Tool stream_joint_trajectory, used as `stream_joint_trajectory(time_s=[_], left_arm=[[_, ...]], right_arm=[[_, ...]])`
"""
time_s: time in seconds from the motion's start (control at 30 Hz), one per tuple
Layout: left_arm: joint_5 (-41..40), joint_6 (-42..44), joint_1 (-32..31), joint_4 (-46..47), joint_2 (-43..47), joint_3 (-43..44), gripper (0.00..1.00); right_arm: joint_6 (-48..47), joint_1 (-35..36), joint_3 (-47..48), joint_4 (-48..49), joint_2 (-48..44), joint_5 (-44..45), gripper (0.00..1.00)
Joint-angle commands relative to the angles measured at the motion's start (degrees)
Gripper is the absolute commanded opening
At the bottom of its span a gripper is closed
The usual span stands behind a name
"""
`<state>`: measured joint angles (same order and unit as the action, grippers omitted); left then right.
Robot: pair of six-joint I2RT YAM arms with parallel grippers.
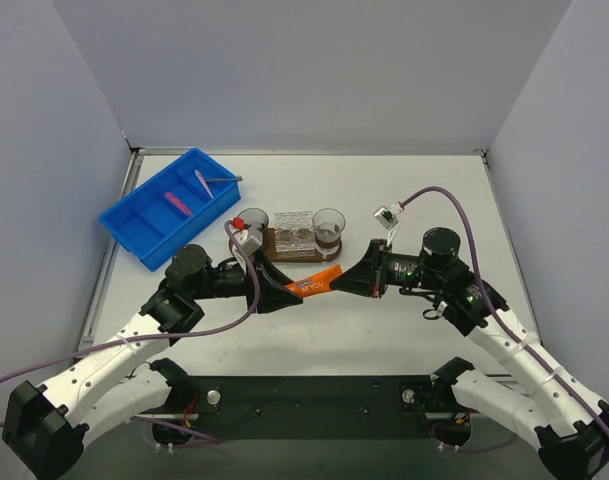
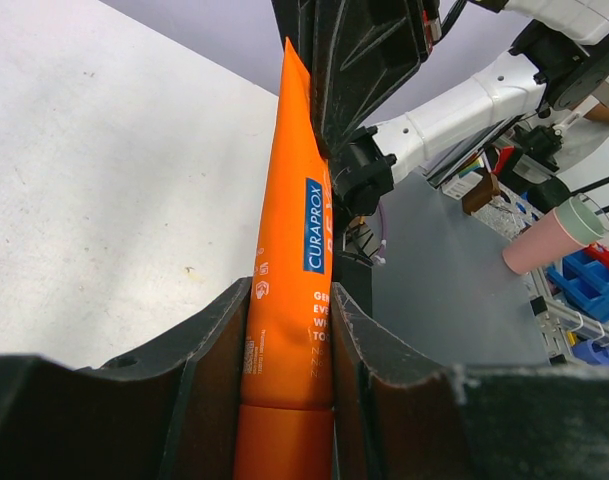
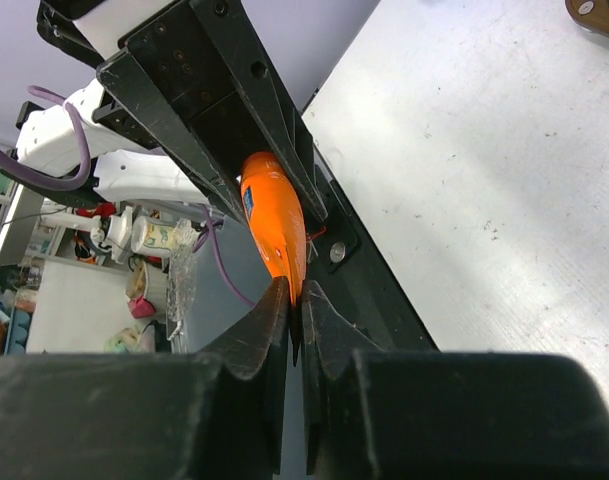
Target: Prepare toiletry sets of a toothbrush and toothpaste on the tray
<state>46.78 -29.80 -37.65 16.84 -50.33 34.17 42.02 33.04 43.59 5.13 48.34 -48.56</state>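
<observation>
The orange toothpaste [image 1: 315, 283] tube hangs high above the table, in front of the dark-brown tray [image 1: 296, 256]. Both grippers hold it. My left gripper [image 1: 285, 291] is shut on the thick cap end, and the tube [image 2: 289, 250] fills the gap between its fingers [image 2: 216, 340]. My right gripper [image 1: 345, 277] is shut on the flat crimped end, pinching the tube [image 3: 274, 215] tightly at its tip. A pink toothbrush [image 1: 177, 202] and a lavender one [image 1: 203, 181] lie in the blue bin [image 1: 134, 225].
Two clear cups [image 1: 254, 219] [image 1: 329, 228] and a crinkled clear wrapper [image 1: 292, 230] sit on the tray. The blue bin stands at the back left near the wall. Purple cables loop from both arms.
</observation>
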Motion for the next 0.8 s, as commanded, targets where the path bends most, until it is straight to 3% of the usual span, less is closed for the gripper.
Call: stream_joint_trajectory(time_s=[0.0, 0.03, 0.07, 0.2, 0.27, 0.47, 0.63, 0.77], left_arm=[[1.3, 0.4, 0.0, 1.7, -0.1, 1.3, 0.24], [0.9, 0.9, 0.0, 0.8, -0.1, 1.6, 0.33], [-0.2, 2.5, 0.1, -1.6, 0.1, 2.6, 0.5], [-6.4, 8.3, 1.4, -9.9, 2.0, 6.3, 0.67], [-10.2, 11.6, 2.4, -14.5, 3.6, 8.6, 0.72], [-19.7, 16.6, 8.5, -22.2, 6.0, 12.8, 0.76], [-35.0, 14.0, 14.1, -27.4, 4.8, 13.6, 0.77], [-35.5, 9.9, 21.3, -28.8, 3.1, 11.6, 0.76]], right_arm=[[-0.4, 0.2, 0.5, 4.8, -1.6, -0.4, 0.0], [-0.7, 0.2, 0.8, 4.5, -1.7, 0.4, 0.0], [-1.3, 0.2, 1.1, 3.0, -1.8, 0.8, 0.0], [-8.2, -0.3, 5.4, -4.8, -2.7, 4.9, 0.0], [-11.7, -0.3, 10.2, -13.5, -2.5, 9.6, 0.0], [-22.1, -0.3, 22.7, -30.4, 1.2, 21.9, 0.0], [-25.2, 0.9, 31.8, -38.9, 9.5, 29.7, 0.0], [-25.1, 4.8, 38.0, -40.2, 15.5, 38.9, 0.0]])
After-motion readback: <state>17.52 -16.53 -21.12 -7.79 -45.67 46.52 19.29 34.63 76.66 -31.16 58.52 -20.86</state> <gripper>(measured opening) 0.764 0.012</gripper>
